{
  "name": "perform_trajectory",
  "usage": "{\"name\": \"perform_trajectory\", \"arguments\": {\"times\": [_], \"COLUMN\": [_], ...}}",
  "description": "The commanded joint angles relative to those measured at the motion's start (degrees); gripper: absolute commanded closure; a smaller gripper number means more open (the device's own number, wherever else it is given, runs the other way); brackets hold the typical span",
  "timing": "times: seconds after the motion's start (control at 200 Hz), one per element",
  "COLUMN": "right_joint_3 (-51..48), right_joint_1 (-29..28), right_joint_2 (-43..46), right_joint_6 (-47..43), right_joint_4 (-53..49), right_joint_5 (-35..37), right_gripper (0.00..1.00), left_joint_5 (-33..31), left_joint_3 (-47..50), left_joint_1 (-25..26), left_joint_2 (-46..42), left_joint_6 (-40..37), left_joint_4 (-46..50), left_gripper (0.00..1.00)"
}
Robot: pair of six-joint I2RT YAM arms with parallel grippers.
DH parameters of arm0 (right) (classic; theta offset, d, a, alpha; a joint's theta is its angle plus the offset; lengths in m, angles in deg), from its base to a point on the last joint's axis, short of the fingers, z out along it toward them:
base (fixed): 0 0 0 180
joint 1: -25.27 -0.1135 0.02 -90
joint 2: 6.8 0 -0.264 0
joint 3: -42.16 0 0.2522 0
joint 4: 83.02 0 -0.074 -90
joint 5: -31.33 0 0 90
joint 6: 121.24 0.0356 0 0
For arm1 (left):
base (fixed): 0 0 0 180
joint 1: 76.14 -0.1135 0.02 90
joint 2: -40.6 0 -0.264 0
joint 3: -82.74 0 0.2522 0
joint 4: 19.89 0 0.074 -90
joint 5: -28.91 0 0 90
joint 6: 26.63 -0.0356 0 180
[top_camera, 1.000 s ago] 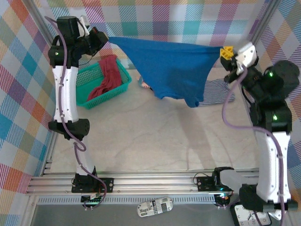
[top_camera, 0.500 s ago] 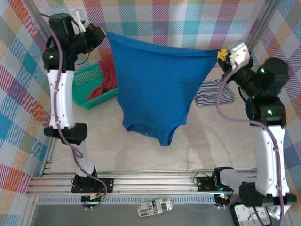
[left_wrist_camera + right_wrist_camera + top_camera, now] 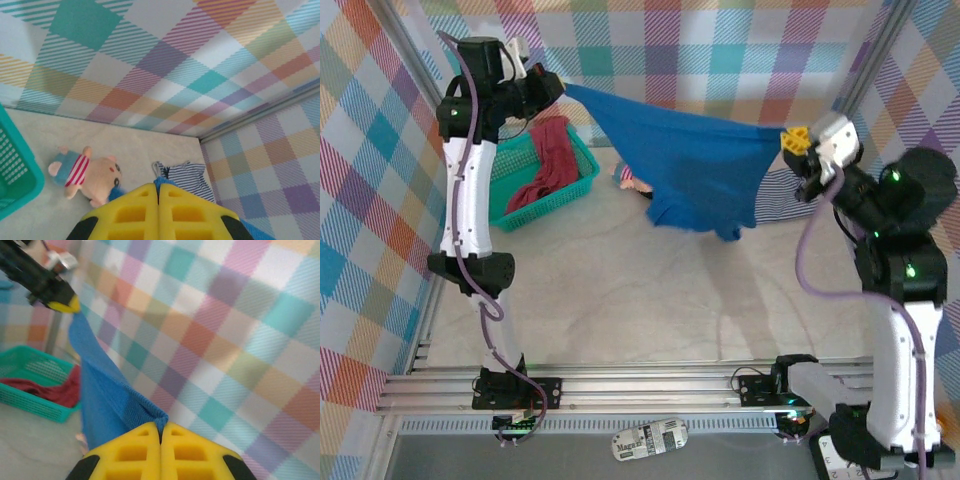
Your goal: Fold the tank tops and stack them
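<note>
Both pinching: left hand [image 3: 552,86] and right hand [image 3: 796,139] grip the solid bright blue cloth tank top [image 3: 690,165]. It hangs stretched between them above the desk [image 3: 620,290].

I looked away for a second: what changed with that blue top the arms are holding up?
The blue tank top swung toward the near edge, then back toward the far wall. The left gripper and right gripper stay shut on it. The basket, red top and striped top are unmoved.
</note>
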Motion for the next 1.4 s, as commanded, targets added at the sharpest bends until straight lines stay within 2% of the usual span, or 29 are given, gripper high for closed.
{"name": "perform_trajectory", "arguments": {"times": [0.0, 0.135, 0.22, 0.285, 0.345, 0.475, 0.54, 0.655, 0.835, 1.01, 1.395], "right_joint_3": [-5.26, -14.70, -22.52, -29.14, -34.83, -42.88, -44.02, -42.81, -35.85, -27.22, -7.06], "right_joint_1": [-0.82, -2.83, -8.48, -15.25, -24.24, -44.04, -50.35, -58.04, -63.50, -65.59, -69.02], "right_joint_2": [4.16, 8.61, 11.37, 13.04, 13.28, 7.82, 2.30, -8.79, -23.03, -34.77, -56.63], "right_joint_6": [1.47, 5.93, 6.59, 7.74, 9.26, 12.08, 13.44, 13.02, 9.22, 4.27, -4.59], "right_joint_4": [-3.63, -5.52, -6.75, -6.01, -4.53, 1.42, 5.46, 10.58, 12.92, 11.45, 1.93], "right_joint_5": [-9.06, -13.86, -10.35, -5.11, 1.32, 13.87, 15.10, 15.38, 11.41, 5.90, -0.16], "right_gripper": [1.00, 1.00, 1.00, 1.00, 1.00, 1.00, 1.00, 1.00, 0.99, 0.99, 0.94], "left_joint_5": [-1.90, -4.20, -4.80, -5.60, -7.05, -11.32, -13.84, -18.89, -27.74, -30.87, -37.84], "left_joint_3": [7.20, 28.22, 40.51, 48.59, 55.11, 64.77, 65.63, 64.76, 61.82, 60.41, 57.56], "left_joint_1": [-0.57, -1.71, -3.64, -4.89, -5.61, -7.20, -7.94, -8.55, -8.75, -8.75, -7.33], "left_joint_2": [-7.37, -16.25, -19.05, -18.94, -18.35, -18.02, -17.32, -15.71, -13.02, -11.22, -6.06], "left_joint_6": [-5.72, -9.68, -11.58, -12.99, -14.27, -15.14, -16.06, -17.12, -18.79, -19.34, -20.66], "left_joint_4": [5.75, 4.01, 2.80, 2.82, 2.35, -0.15, 0.50, 2.03, 4.35, 4.56, 5.08], "left_gripper": [1.00, 1.00, 1.00, 1.00, 1.00, 1.00, 1.00, 1.00, 1.00, 1.00, 0.96]}}
